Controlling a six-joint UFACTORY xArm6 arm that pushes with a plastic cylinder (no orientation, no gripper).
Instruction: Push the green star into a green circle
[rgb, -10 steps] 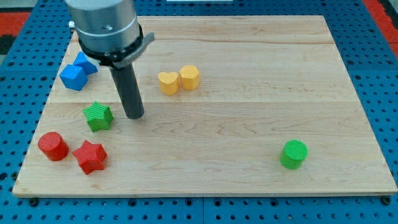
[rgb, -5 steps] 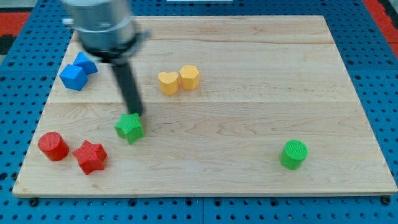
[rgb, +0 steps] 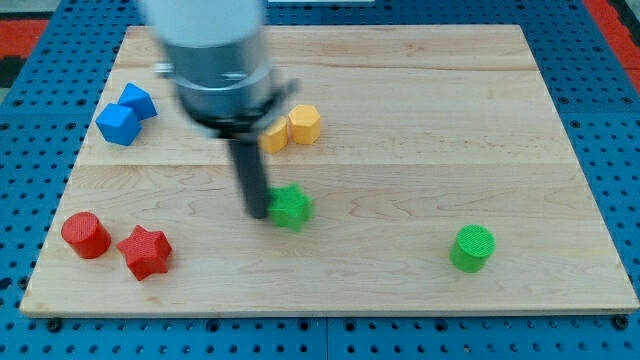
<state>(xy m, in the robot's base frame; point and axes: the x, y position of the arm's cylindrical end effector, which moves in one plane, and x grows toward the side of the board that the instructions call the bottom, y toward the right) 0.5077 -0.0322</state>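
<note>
The green star (rgb: 291, 207) lies near the middle of the wooden board (rgb: 400, 120), a little left of centre. My tip (rgb: 257, 213) is at the star's left side, touching or nearly touching it. The green circle (rgb: 472, 248), a short cylinder, stands at the view's lower right, well apart from the star. The arm's grey body is blurred with motion above the rod.
Two blue blocks (rgb: 125, 113) sit at the upper left. A yellow heart (rgb: 273, 137), partly hidden by the rod, and a yellow hexagon (rgb: 304, 124) sit above the star. A red cylinder (rgb: 85, 235) and a red star (rgb: 145, 251) lie at the lower left.
The green star has slid to the right, from the left part of the board to near its centre. My tip has moved right with it, staying on its left.
</note>
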